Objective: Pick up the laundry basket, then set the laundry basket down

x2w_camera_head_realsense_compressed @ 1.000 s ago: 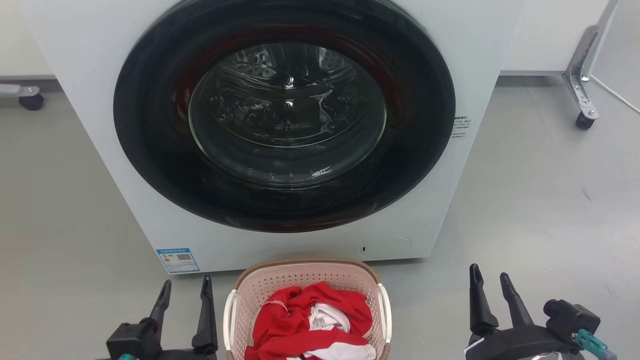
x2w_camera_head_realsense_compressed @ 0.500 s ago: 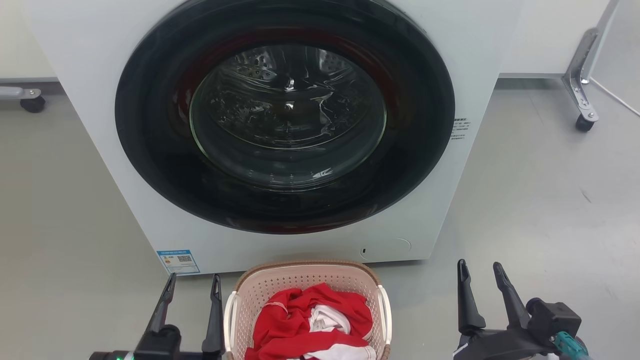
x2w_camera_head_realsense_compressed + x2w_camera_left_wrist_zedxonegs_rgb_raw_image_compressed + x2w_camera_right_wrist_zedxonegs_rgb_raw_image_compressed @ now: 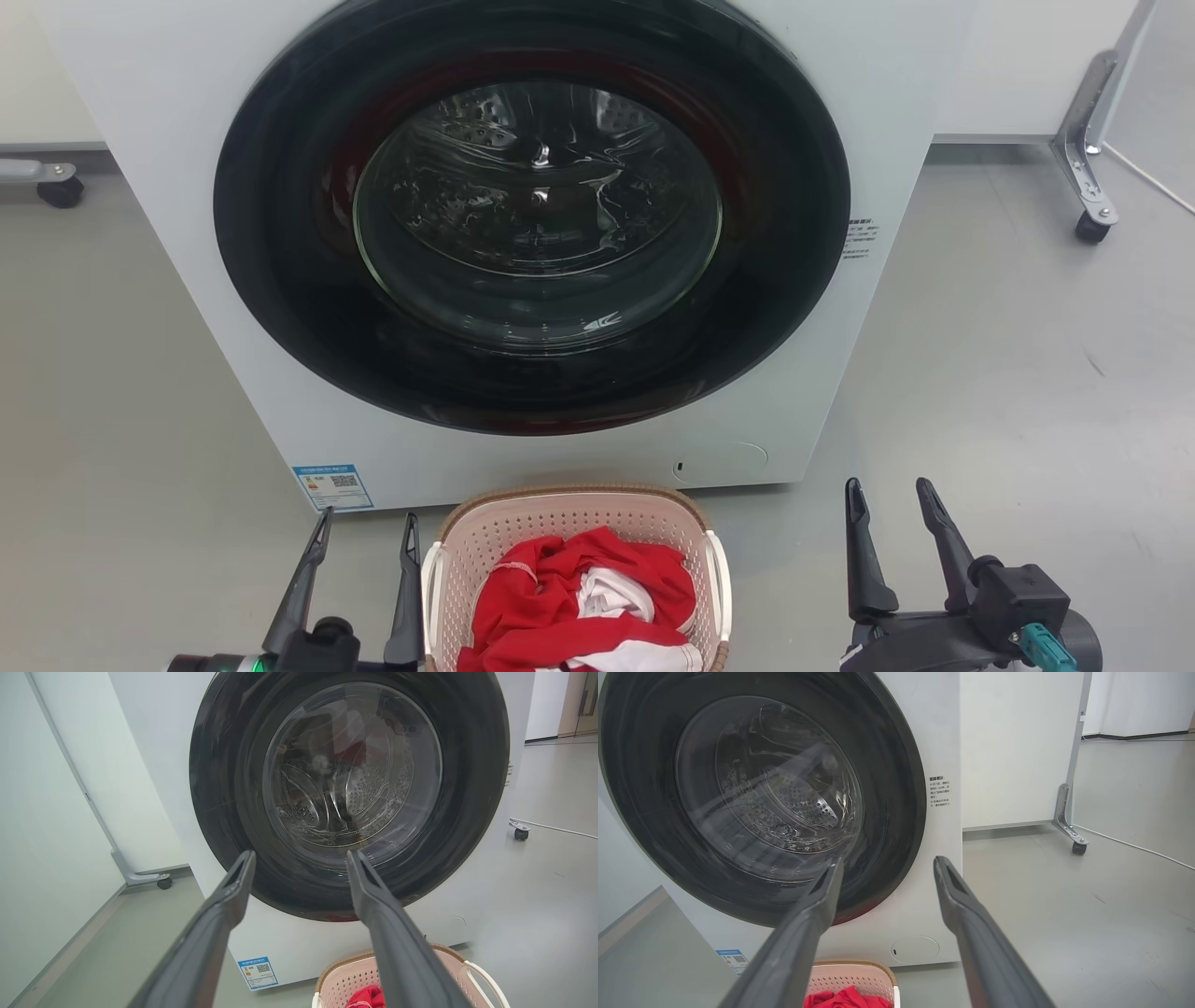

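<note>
The laundry basket (image 3: 560, 525), pale pinkish-beige with a brown woven rim and white side handles, stands on the floor right in front of the washing machine. It holds red and white clothes (image 3: 560, 597). My left gripper (image 3: 369, 516) is open just left of the basket, its right finger close beside the left handle (image 3: 428, 588). My right gripper (image 3: 887, 485) is open well to the right of the right handle, apart from it. The basket (image 3: 345, 982) lies low in the left wrist view under the open left gripper (image 3: 301, 855). It also lies below the open right gripper (image 3: 889, 860), the basket (image 3: 850, 977) cut by the frame edge.
A white front-loading washing machine (image 3: 168, 187) with a shut dark round door (image 3: 532, 215) rises directly behind the basket. Wheeled metal frame legs (image 3: 1083, 177) stand at the back right and another caster (image 3: 56, 187) at the back left. Grey floor spreads on both sides.
Both grippers have moved inward toward the basket and a little forward: the left one to the right, now beside the left handle, the right one to the left. The basket has not moved.
</note>
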{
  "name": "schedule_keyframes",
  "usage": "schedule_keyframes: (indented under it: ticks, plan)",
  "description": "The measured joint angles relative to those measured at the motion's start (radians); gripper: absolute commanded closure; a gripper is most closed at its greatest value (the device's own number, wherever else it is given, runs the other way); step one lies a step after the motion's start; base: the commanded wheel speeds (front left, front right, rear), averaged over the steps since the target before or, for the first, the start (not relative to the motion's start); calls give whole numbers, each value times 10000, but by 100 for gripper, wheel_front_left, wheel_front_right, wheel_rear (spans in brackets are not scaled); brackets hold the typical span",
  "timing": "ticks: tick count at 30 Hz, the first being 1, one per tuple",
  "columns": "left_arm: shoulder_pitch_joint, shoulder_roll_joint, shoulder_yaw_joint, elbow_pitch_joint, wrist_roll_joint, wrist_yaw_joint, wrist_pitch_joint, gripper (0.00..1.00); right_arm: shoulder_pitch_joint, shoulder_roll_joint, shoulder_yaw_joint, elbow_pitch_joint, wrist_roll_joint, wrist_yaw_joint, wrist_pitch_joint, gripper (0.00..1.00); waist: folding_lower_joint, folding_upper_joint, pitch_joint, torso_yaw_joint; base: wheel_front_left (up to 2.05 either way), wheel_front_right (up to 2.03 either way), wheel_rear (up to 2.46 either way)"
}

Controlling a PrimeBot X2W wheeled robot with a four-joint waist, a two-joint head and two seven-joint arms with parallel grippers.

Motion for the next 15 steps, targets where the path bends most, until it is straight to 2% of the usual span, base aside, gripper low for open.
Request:
schedule_keyframes:
  ticks: [15]
  plan:
    - [0,-63,56,-33,-44,0,0,0,0,-2,-12,-119,31,0,0,0,0,0,50,-5,0,0,0]
